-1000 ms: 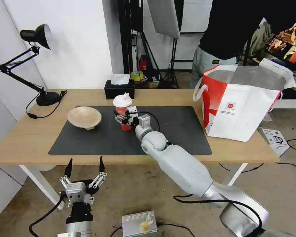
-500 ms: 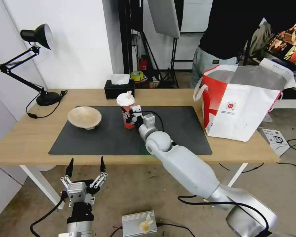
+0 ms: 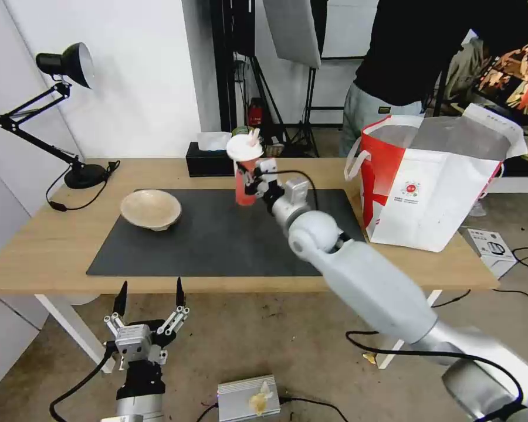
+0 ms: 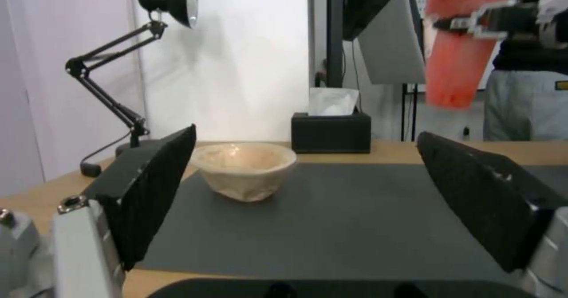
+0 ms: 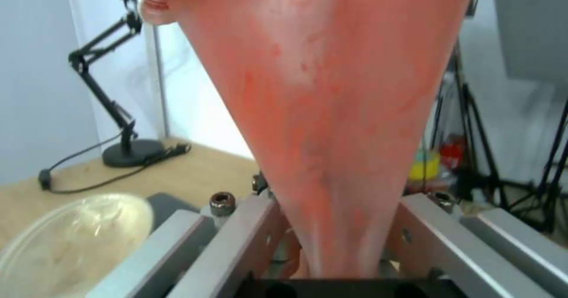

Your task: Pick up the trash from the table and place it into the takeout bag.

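Note:
My right gripper [image 3: 253,179] is shut on the red cup with the white lid [image 3: 244,170], holding it clear above the back of the dark mat [image 3: 229,234]. The right wrist view looks up along the cup [image 5: 331,111], squeezed between the fingers [image 5: 248,240]. From the left wrist, the lifted cup [image 4: 461,45] hangs well above the table [image 4: 384,149]. A shallow beige bowl [image 3: 151,208] rests on the mat's left part, also visible as the bowl [image 4: 244,174] and the bowl [image 5: 71,240]. The takeout bag [image 3: 434,181] stands open at the table's right end. My left gripper [image 3: 149,300] hangs open in front of the table's [image 3: 41,246] front edge.
A black tissue box [image 3: 208,155] sits at the table's back edge, just behind the lifted cup. A black desk lamp [image 3: 58,111] stands at the back left. A person in dark clothes stands behind the bag. A small grey box [image 3: 249,398] lies on the floor.
My right gripper has raised the red cup off the mat and carried it back and to the right, toward the bag. The left arm and the beige bowl have stayed put.

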Available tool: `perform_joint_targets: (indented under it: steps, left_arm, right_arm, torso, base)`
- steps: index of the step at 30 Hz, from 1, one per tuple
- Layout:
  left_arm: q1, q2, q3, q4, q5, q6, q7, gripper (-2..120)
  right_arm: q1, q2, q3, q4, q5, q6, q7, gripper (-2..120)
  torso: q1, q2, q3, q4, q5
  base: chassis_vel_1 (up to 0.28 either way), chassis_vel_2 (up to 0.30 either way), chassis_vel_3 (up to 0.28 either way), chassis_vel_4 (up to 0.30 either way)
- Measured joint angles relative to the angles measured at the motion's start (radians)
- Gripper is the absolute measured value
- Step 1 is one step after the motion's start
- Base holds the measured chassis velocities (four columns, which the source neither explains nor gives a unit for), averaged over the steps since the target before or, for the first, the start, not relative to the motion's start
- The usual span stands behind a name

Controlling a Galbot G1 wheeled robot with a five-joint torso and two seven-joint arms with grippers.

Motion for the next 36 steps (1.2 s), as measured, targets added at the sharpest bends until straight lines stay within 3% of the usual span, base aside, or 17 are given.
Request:
perform_joint_targets:
  steps: [5,19,28,36]
  left_arm:
    - [-0.004,0.004,-0.001,0.0,-0.002,0.0,0.0,100]
    - [-0.018,0.024,0.014,0.002,-0.008,0.0,0.0,100]
    - [-0.019,0.034,0.016,0.001,-0.012,-0.001,0.0,100]
    - [-0.014,0.038,0.017,-0.001,-0.012,-0.002,-0.001,100]
  right_arm:
    - [0.034,-0.064,0.015,0.051,0.0,-0.042,0.016,4]
    - [0.166,-0.372,0.068,0.167,-0.002,-0.14,-0.036,4]
    - [0.207,-0.448,0.121,0.129,-0.066,-0.148,-0.119,3]
    - [0.244,-0.471,0.134,0.096,-0.077,-0.143,-0.135,3]
  torso:
    - [0.0,0.0,0.0,0.0,0.0]
    - [0.0,0.0,0.0,-0.0003,0.0002]
    - [0.0,0.0,0.0,-0.0002,0.0]
    - [0.0,0.0,0.0,-0.0001,-0.0002]
  base:
    - [0.0,0.0,0.0,0.0]
    - [0.0,0.0,0.0,0.0]
    - [0.0,0.0,0.0,0.0]
    - [0.0,0.0,0.0,0.0]
